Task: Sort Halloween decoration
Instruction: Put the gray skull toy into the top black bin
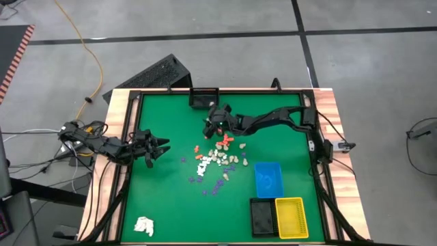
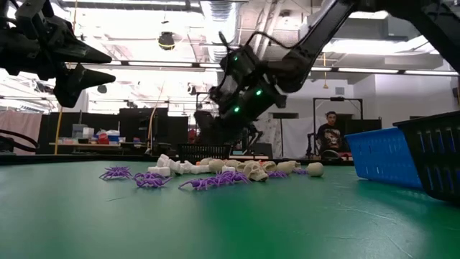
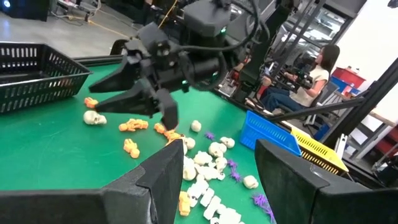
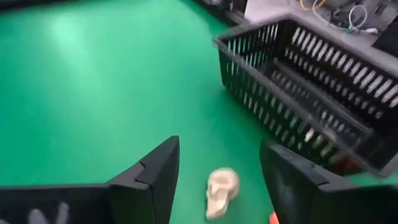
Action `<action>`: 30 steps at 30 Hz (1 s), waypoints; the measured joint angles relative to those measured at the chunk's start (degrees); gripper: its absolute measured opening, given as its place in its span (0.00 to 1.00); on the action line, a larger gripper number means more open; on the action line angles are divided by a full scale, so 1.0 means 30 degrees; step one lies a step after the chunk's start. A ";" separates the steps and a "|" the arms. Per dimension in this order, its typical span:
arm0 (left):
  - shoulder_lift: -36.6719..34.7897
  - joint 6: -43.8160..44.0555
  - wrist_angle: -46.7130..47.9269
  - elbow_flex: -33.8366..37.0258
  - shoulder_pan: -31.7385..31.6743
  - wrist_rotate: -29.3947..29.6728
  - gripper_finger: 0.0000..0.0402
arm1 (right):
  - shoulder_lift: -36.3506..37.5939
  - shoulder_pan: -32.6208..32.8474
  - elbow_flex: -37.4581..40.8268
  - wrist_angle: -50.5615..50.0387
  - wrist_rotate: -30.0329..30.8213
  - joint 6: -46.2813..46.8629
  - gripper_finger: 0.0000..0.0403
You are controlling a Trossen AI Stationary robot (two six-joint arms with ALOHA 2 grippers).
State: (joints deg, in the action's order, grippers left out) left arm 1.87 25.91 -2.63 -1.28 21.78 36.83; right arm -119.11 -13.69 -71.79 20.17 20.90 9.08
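The Halloween decoration lies as a loose pile (image 1: 215, 160) of orange, cream, white and purple pieces in the middle of the green table. My right gripper (image 4: 221, 152) stands open low over the table beyond the pile, next to a black basket (image 4: 311, 118) at the far edge. A cream skull piece (image 4: 222, 190) lies on the table between its fingers, apart from both; the left wrist view shows it as well (image 3: 94, 117). My left gripper (image 1: 166, 147) hangs open above the table's left part with nothing between its fingers.
A blue tray (image 1: 268, 179), a black tray (image 1: 262, 215) and a yellow tray (image 1: 289, 216) stand at the near right. A white wad (image 1: 144, 225) lies at the near left corner. A person (image 2: 330, 133) sits in the room behind the table.
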 joint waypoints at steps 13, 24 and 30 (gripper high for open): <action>0.0386 0.0007 -0.0007 0.0000 -0.0005 -0.0090 0.47 | -0.1111 0.0026 -0.0536 0.0721 0.1087 0.0335 0.54; 0.0379 0.0240 -0.0007 0.0000 0.0000 -0.0203 0.47 | -0.3437 0.0539 -0.2229 -0.0049 0.3138 0.0583 0.53; 0.0379 0.0233 -0.0007 0.0000 0.0000 -0.0174 0.47 | -0.3439 0.0539 -0.2237 -0.1108 0.3260 0.1553 0.40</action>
State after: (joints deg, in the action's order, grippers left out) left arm 3.01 26.61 -2.66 -1.28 21.78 36.30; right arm -129.43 -12.08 -78.50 16.84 30.68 13.74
